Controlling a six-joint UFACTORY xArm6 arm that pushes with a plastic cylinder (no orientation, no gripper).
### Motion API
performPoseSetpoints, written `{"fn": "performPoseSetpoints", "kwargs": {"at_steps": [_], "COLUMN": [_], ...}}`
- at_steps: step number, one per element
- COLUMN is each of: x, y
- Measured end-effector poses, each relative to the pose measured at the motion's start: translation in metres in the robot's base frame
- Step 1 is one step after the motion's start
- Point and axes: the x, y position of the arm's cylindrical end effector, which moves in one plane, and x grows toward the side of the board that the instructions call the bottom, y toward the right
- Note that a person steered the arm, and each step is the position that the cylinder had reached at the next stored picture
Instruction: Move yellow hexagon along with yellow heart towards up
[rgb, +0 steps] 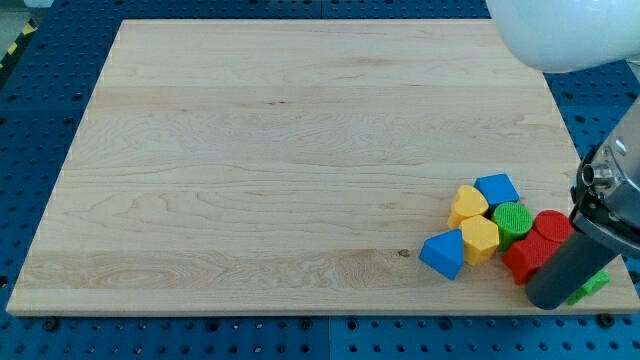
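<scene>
A: status on the yellow pair?

B: Not started, as far as I could judge. yellow hexagon (480, 238) and yellow heart (467, 204) both sat in the cluster at the board's bottom right, touching each other, heart just above the hex. Whole upper board (300, 120) lay ahead of them.

A: tip position?

B: Could see my tip's end. The rod (568, 268) came down at the view's right of the cluster and its lower end ran over the board edge in front of the reds. No fingers on this rig, nothing to open or hold; it only pushes.

A: neighbours?

B: Tight pack. blue block (497, 188) touched the heart's upper right, a second blue wedge-like block (443, 253) sat at the hex's lower left, green ribbed cylinder (513, 222) on the hex's right, two red blocks (537, 245) beyond that, a green bit (590, 284) by the rod.

A: materials?

B: Blocks looked like matte moulded plastic, chunky w/ faceted edges. Board was pale wood, visible grain, smooth. Should slide easy, imo. Risk: the blue one above gets shoved along.
</scene>
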Motion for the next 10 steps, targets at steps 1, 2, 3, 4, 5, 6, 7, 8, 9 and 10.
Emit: {"fn": "performPoseSetpoints", "kwargs": {"at_steps": [1, 2, 3, 4, 5, 6, 7, 8, 9, 10], "x": [0.000, -0.004, -0.021, -0.042, -0.062, -0.080, -0.112, -0.149, -0.191, -0.220], "y": [-0.016, -0.041, -0.052, -0.052, -0.053, -0.059, -0.071, -0.085, -0.096, -0.098]}}
